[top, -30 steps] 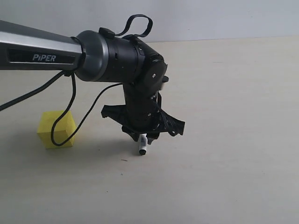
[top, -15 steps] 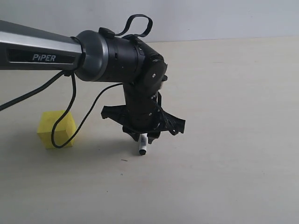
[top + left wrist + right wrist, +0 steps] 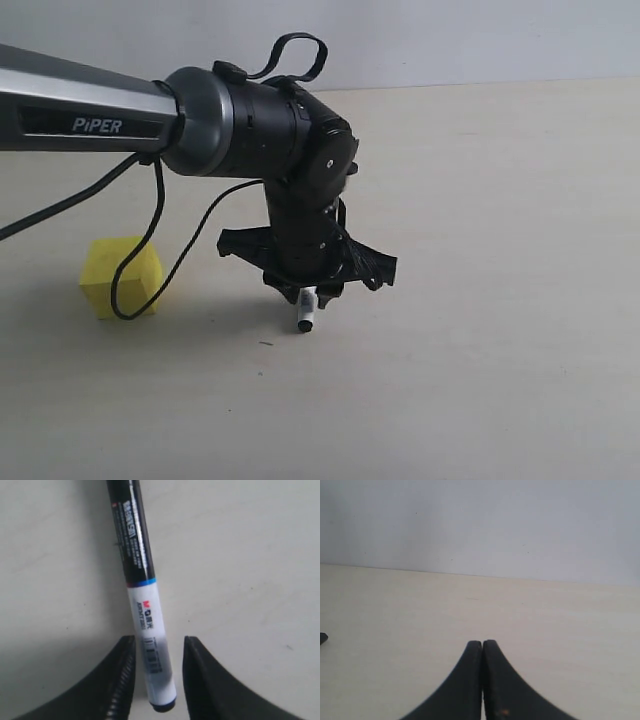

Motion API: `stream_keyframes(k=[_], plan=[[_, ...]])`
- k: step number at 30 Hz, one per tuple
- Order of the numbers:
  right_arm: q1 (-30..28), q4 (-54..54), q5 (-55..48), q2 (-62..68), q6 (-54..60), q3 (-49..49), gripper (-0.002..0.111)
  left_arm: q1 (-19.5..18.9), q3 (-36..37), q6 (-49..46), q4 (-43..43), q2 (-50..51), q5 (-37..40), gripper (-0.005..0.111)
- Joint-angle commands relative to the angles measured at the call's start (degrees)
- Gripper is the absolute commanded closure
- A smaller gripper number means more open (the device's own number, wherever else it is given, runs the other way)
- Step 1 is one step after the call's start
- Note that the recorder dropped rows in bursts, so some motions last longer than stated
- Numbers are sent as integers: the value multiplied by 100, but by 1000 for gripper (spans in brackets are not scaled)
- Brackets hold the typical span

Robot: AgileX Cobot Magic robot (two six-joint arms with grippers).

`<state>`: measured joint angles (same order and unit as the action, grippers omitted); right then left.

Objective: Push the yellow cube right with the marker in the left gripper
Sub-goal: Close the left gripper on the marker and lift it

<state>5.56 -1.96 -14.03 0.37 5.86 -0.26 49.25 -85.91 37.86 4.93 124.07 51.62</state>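
Currently on record, four items.

Item 1: left end effector [image 3: 305,295], tip of a glossy black arm reaching in over the middle of the bench [image 3: 500,250]. It points downward; its two flat fingers are part open around the marker's white barrel, not yet gripping it. The left wrist view shows a finger on either side of that barrel [image 3: 159,639]. There is no hold on the pen yet.

Item 2: marker [image 3: 142,595]. Black part pointing away from the exterior camera, white labelled barrel toward it, lying flat. It rests along its length on the bench.

Item 3: yellow cube [image 3: 120,277]. It rests flat on the bench toward the left edge, well apart from the marker, and a loose black cable [image 3: 150,250] hangs in front of it. The cube lies to the left of the pen, so the pen is on the wrong side for a rightward push. By judgement, the pen must pass to the cube's far-left face, kept low, before any push begins. The task looks barely started.

Item 4: right end effector [image 3: 482,645]. Fingers pressed together, nothing between them, facing open bench and the far edge under a pale wall. It appears parked clear of the work.
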Motion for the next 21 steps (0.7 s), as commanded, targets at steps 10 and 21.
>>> stream_keyframes(k=[10,21], plan=[[-24,-6,45,-37,4,26,108,-2,-28,152,32,217,-99,74],[-24,-6,47,-37,-8,26,108,-12,-28,-164,482,-449,757,107]])
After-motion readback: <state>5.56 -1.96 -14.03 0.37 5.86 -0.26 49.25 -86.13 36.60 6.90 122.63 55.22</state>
